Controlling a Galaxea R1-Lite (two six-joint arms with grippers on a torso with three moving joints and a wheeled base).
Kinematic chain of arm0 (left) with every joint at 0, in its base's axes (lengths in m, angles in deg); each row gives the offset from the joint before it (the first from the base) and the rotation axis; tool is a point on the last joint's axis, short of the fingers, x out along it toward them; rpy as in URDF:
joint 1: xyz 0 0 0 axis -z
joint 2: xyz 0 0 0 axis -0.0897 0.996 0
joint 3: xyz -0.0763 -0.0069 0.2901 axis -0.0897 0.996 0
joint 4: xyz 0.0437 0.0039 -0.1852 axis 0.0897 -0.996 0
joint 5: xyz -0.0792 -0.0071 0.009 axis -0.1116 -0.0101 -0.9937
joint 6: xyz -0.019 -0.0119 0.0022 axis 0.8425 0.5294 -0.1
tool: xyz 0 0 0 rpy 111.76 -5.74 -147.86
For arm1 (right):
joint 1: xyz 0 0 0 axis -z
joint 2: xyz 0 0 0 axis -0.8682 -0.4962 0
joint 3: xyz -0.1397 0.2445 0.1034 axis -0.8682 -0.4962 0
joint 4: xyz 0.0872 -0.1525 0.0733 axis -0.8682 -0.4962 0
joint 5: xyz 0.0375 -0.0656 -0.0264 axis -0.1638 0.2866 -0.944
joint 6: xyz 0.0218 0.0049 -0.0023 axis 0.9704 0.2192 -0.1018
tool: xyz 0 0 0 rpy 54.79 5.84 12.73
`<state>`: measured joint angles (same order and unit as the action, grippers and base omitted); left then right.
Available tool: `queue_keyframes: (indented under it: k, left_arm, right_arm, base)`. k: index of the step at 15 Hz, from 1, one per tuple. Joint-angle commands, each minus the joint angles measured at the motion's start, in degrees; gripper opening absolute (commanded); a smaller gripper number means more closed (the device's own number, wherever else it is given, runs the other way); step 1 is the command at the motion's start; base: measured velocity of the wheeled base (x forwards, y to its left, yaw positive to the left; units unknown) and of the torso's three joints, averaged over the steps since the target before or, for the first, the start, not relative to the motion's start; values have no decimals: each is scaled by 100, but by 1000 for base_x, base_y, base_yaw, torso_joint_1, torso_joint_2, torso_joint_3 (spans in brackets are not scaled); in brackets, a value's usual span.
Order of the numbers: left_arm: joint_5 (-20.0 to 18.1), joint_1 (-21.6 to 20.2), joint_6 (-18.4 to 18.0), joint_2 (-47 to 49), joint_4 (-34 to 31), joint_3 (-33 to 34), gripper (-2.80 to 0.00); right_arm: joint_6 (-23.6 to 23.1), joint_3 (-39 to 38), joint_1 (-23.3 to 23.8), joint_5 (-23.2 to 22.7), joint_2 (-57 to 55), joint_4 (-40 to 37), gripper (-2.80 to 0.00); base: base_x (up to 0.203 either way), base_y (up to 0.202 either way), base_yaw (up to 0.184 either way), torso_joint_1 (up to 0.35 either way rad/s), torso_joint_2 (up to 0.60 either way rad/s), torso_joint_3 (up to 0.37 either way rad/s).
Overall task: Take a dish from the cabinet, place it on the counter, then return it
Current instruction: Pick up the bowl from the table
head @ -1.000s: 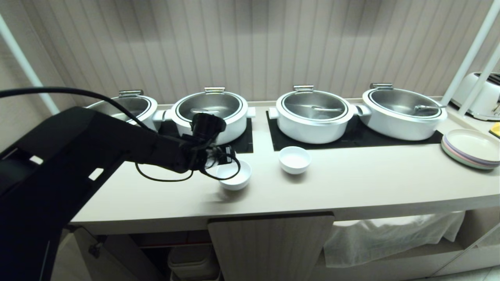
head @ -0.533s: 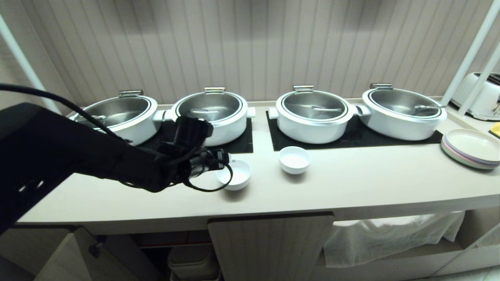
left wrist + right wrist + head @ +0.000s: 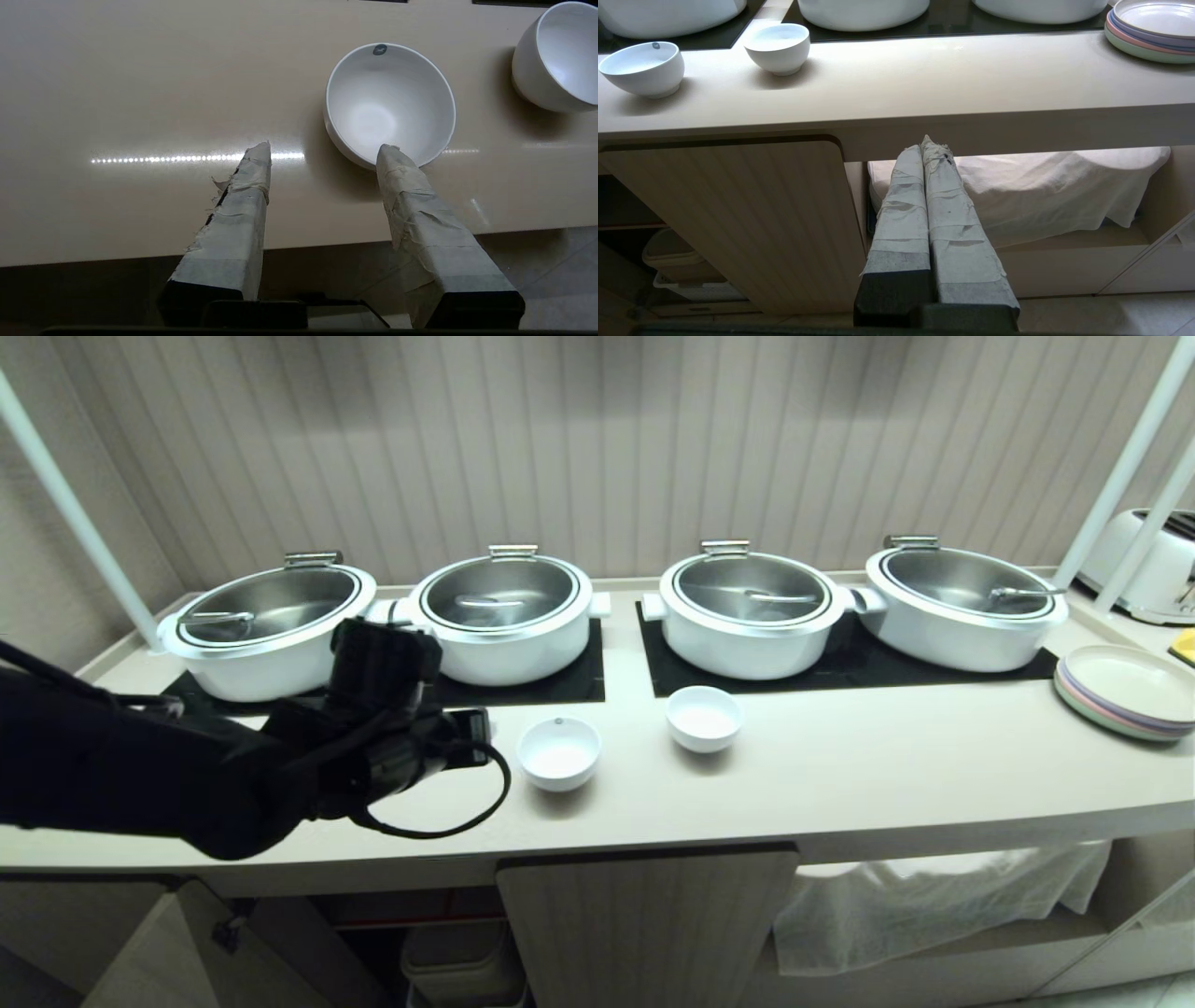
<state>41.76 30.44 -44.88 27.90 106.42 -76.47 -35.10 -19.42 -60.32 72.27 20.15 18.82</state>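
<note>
Down low and closest to me, my right end effector (image 3: 927, 142) hangs in front of the cabinet (image 3: 644, 924), under the front edge of the bench (image 3: 840, 784). Its two taped fingers are pressed tight together and hold nothing. One ribbed cabinet door is in front of it, and a white cloth (image 3: 1045, 191) lies on the shelf next to that door. Up on the bench, my left end effector (image 3: 322, 149) is out over the top, on the left side. Its fingers stand apart with only air between them, so it has hold of nothing. The dish (image 3: 558, 753) sits upright on the bench just beside it, to its right. In the left wrist view one fingertip crosses in front of the dish's rim; I cannot tell if it touches. The dish has a small dark dot near its rim. A second white bowl (image 3: 705, 718) stands a bit farther back and to the right. Behind them are four big white pots (image 3: 752, 611) in a row on black mats. Far off to the right there is a stack of pastel plates (image 3: 1125, 693).
</note>
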Motion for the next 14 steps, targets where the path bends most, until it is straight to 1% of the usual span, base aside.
queue_keyframes:
  k: [1, 5, 8, 10, 11, 14]
  left_arm:
    - [16, -7, 18, -473, 3, 269, -280]
    - [33, -30, 20, -1111, -8, 901, -280]
    - [92, -274, 18, -1778, -24, 1518, -280]
    - [88, -601, -40, -2289, -32, 2006, -280]
    - [79, -817, -162, -2554, -30, 2304, -280]
    - [-46, -1636, -812, -3462, 0, 3206, -280]
  right_arm:
    - [3, -1, -1, 2, -6, 0, -280]
    - [3, -3, -1, 2, -6, 6, -280]
    - [3, -2, -1, 2, 2, 0, -280]
    - [3, 6, -1, 2, -6, 0, -280]
    - [3, 6, -1, 2, -6, 0, -280]
    - [3, 3, -1, 2, -6, 5, -280]
  base:
    - [0, 0, 0, 0, 0, 0]
    - [0, 0, 0, 0, 0, 0]
    - [0, 0, 0, 0, 0, 0]
    - [0, 0, 0, 0, 0, 0]
    - [0, 0, 0, 0, 0, 0]
    - [0, 0, 0, 0, 0, 0]
